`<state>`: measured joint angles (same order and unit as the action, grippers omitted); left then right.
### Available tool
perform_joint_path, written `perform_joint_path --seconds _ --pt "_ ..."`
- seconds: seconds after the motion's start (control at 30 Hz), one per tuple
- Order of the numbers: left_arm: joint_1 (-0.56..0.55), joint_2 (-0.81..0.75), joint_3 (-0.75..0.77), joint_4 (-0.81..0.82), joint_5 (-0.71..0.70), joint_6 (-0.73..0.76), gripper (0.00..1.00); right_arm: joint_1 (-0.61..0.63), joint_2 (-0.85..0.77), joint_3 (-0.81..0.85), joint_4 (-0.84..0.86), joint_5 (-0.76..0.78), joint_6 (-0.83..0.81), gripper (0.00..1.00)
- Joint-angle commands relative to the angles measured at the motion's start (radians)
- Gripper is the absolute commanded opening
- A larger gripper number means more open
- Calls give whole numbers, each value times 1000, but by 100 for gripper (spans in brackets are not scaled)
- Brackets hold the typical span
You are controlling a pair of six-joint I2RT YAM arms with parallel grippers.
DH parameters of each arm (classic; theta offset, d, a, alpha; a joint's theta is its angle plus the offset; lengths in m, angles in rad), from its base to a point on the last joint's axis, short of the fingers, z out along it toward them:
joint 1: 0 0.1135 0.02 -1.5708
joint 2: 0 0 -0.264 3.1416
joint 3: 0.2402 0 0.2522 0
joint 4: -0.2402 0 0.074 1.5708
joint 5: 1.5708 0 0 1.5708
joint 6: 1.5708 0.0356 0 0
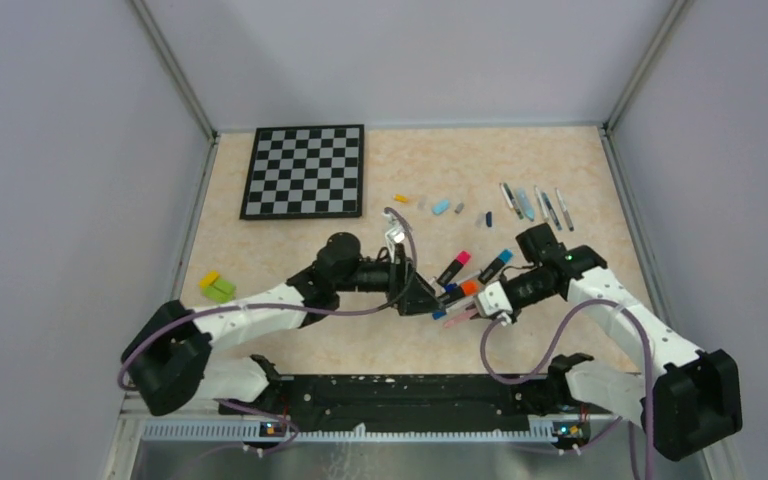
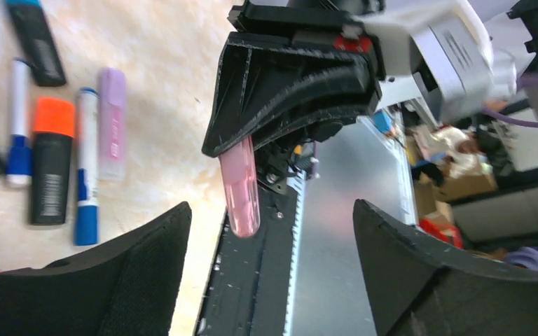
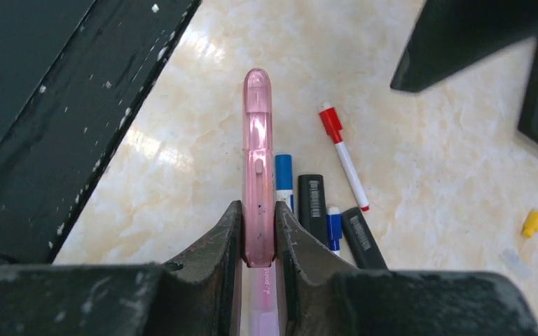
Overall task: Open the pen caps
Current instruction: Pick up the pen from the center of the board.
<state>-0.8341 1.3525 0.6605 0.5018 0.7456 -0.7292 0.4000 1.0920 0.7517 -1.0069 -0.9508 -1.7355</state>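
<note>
My right gripper [image 3: 258, 210] is shut on a pink pen, pinching it near one end. The cap sticks out past the fingertips. In the left wrist view that cap [image 2: 242, 189] points toward my left gripper [image 2: 272, 210], which is open; its fingers stand wide on either side and touch nothing. From above, the two grippers meet at mid-table, left [image 1: 430, 298] and right [image 1: 480, 305]. Capped pens and markers lie beneath them: an orange-capped marker [image 2: 51, 168], a lilac pen [image 2: 112, 122] and a red-capped pen [image 3: 343, 157].
Loose caps lie in a row behind: yellow [image 1: 401, 198], light blue [image 1: 441, 207], dark blue [image 1: 488, 217]. Several thin pens [image 1: 535, 203] rest at the back right. A chessboard [image 1: 305, 171] sits at the back left, a yellow-green block [image 1: 217, 287] at the left. The black rail [image 2: 252, 280] runs along the near edge.
</note>
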Motion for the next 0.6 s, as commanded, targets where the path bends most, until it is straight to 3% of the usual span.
perform_joint_path --seconds 0.0,0.07,0.23,0.33,0.5,0.57 --pt "-1 -210 -131 109 -236 115 92 -81 -74 -40 127 -168 296 0" --pt "0 -304 -204 198 -319 137 98 -128 -93 -77 201 -239 473 0" --pt "-1 -412 -365 447 -434 115 99 -176 -105 -117 468 -340 938 0" --pt "0 -396 -389 542 -402 100 99 -186 -94 -149 600 -412 1142 0" --pt "-2 -304 -365 590 -342 76 99 -191 -70 -263 1097 -544 1672 0" --pt "-3 -269 -360 616 -341 61 97 -192 -56 -290 1217 -559 1796 0"
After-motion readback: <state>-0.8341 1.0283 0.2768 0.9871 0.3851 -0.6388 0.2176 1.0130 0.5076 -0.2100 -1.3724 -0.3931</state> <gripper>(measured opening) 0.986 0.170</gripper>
